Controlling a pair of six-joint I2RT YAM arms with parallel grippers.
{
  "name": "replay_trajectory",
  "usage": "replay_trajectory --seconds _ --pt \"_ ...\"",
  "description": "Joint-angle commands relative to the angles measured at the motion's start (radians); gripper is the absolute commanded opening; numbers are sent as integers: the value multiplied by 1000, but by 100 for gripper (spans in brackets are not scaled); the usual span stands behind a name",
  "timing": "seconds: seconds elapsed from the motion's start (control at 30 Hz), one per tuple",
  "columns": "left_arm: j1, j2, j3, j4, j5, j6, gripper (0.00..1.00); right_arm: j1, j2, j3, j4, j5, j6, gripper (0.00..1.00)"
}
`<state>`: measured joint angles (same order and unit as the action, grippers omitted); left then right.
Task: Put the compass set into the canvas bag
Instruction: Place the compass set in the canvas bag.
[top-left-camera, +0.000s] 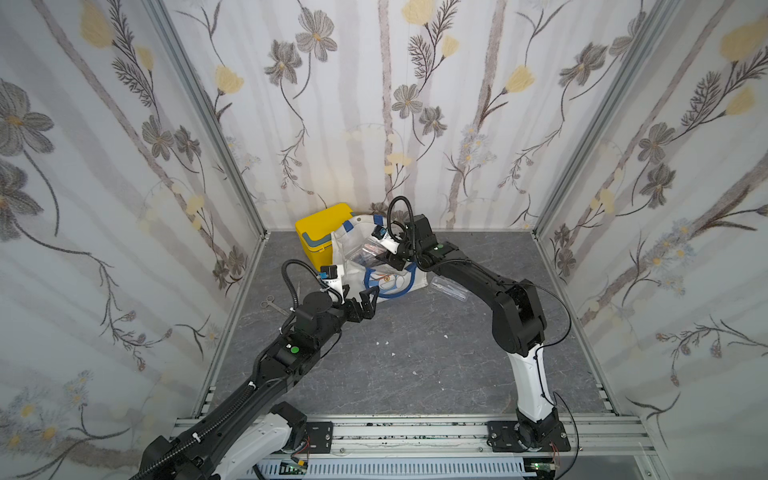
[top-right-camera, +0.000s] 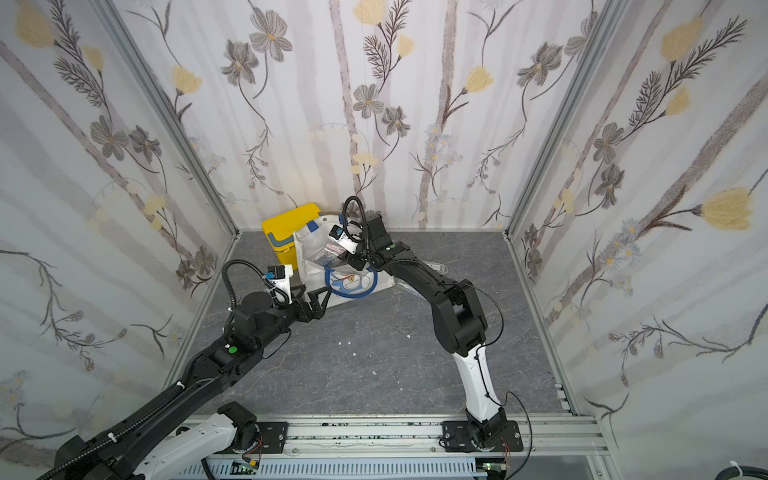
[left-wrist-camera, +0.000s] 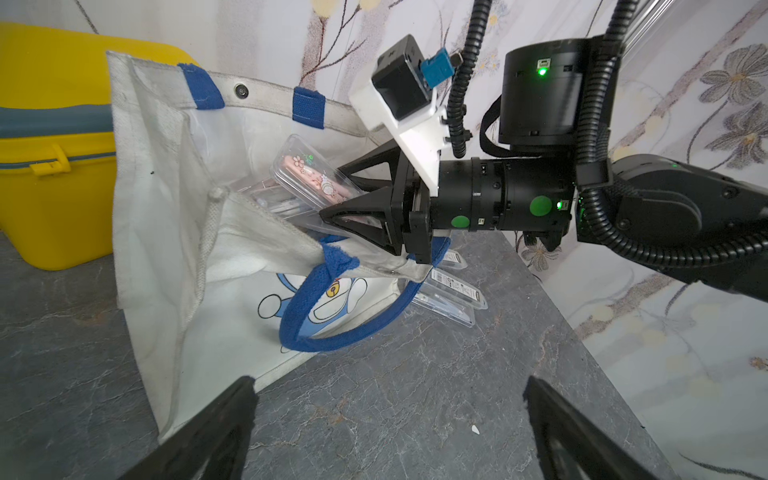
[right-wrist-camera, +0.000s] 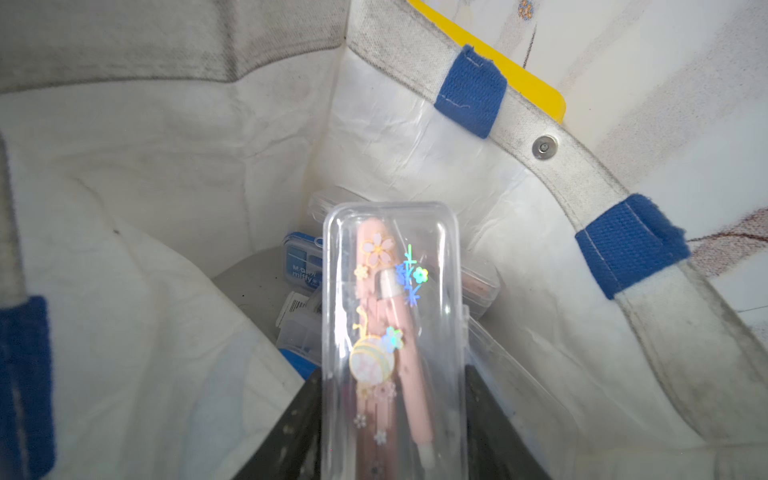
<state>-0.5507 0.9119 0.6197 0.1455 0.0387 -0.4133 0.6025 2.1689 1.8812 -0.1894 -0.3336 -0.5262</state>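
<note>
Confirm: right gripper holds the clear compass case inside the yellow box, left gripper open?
No: the right gripper holds the compass case inside the canvas bag, not the yellow box, as the right wrist view shows. The left gripper is open.

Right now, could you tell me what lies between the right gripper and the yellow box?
The compass set held by the right gripper, then the wall of the canvas bag, in the left wrist view.

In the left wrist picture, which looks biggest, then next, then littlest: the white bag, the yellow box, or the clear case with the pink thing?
1. White bag: biggest.
2. Yellow box: next, though the bag and the picture's edge hide part of it.
3. Clear case: littlest by far.
</note>
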Motion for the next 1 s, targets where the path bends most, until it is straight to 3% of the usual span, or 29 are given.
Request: replay_trajectory --seconds 0.0,0.23,0.5,0.7,0.97 --pt "-1 8 17 -12 -6 13 100 0 -10 8 -11 3 -10 52" --pt "-3 19 23 -8 -7 13 100 -2 -56 9 23 -7 39 62" --pt "-22 69 60 -17 -3 22 100 -25 -176 -24 107 55 210 70" --pt "-83 142 88 -5 -17 37 100 -99 -311 -180 224 139 367 77" --pt "-177 286 151 12 -23 60 100 -245 -466 -506 365 278 559 80"
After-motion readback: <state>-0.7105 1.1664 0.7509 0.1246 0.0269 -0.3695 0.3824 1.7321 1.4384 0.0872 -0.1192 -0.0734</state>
